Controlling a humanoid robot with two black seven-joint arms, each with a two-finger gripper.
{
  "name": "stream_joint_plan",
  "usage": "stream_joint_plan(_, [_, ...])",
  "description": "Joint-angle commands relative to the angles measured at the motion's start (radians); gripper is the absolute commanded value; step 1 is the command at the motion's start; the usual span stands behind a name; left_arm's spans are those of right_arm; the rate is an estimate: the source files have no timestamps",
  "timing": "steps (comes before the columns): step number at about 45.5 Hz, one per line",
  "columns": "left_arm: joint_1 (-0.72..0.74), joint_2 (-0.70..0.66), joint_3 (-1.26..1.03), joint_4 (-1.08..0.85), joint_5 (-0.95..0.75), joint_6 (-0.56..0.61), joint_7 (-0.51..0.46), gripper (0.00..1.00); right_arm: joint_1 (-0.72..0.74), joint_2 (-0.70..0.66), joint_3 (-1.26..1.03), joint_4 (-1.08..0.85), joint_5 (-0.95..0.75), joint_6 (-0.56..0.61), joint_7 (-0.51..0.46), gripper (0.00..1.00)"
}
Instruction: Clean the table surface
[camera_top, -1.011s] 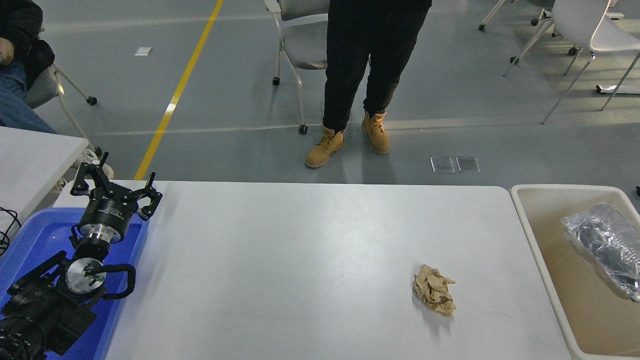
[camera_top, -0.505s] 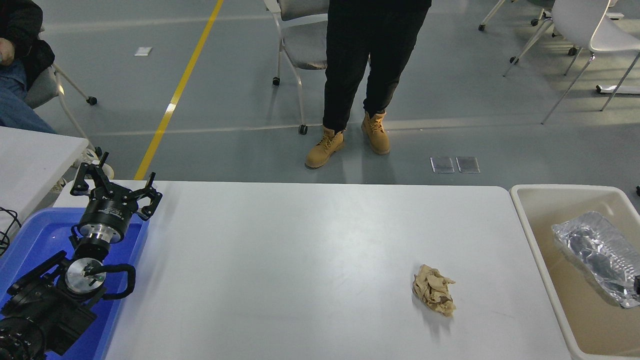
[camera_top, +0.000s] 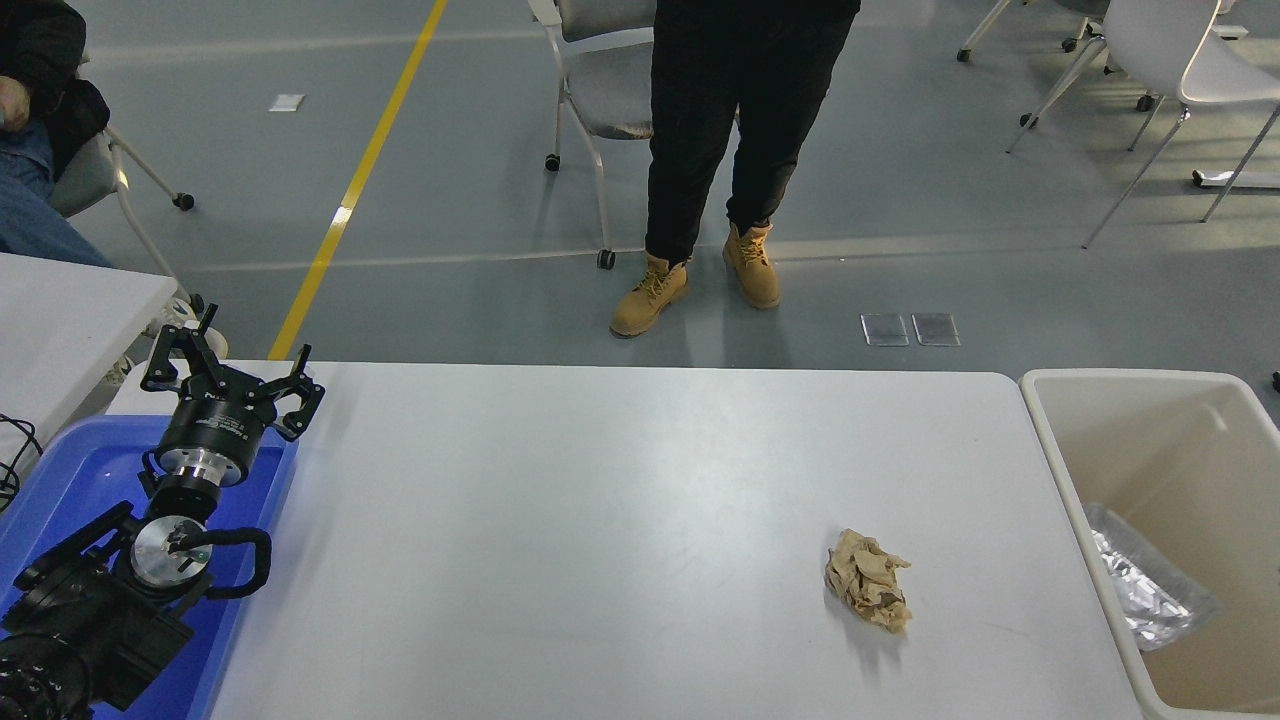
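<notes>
One claw seen: left gripper (camera_top: 232, 380), fingers spread, holding nothing, parked over blue tray (camera_top: 60, 470).
Table surface (camera_top: 600, 500): crumpled brown paper (camera_top: 868, 579) near right.
Change: foil (camera_top: 1140, 590) dropped lower into beige bin (camera_top: 1180, 470).

No legible text anywhere

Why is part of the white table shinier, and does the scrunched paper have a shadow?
Head view: overhead light leaves a soft pale sheen across the table surface; the crumpled brown paper casts a faint shadow toward the camera; everything looks sharp, with no blur.
</notes>
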Motion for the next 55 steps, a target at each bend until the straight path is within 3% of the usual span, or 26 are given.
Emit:
stream_joint_plan(1, [0.000,0.000,0.000,0.001,0.000,0.001,0.000,1.00,-0.007,0.000,0.000,0.005,0.001,-0.014,0.000,0.97])
stream_joint_plan(9, [0.000,0.000,0.000,0.001,0.000,0.000,0.000,1.00,0.019,-0.006,0.004,0.013,0.001,0.002,0.000,0.97])
stream_joint_plan(29, [0.000,0.000,0.000,-0.001,0.000,0.000,0.000,1.00,0.270,-0.093,0.038,0.023,0.007,0.005,0.005,0.98])
stream_joint_plan(36, [0.000,0.000,0.000,0.001,0.000,0.000,0.000,1.00,0.384,-0.149,0.049,0.098,0.013,0.005,0.002,0.98])
stream_joint_plan(45, [0.000,0.000,0.000,-0.001,0.000,0.001,0.000,1.00,0.529,-0.228,0.151,0.258,0.148,0.002,0.008,0.98])
stream_joint_plan(55, [0.000,0.000,0.000,-0.001,0.000,0.000,0.000,1.00,0.579,-0.256,0.280,0.428,0.258,0.002,0.009,0.98])
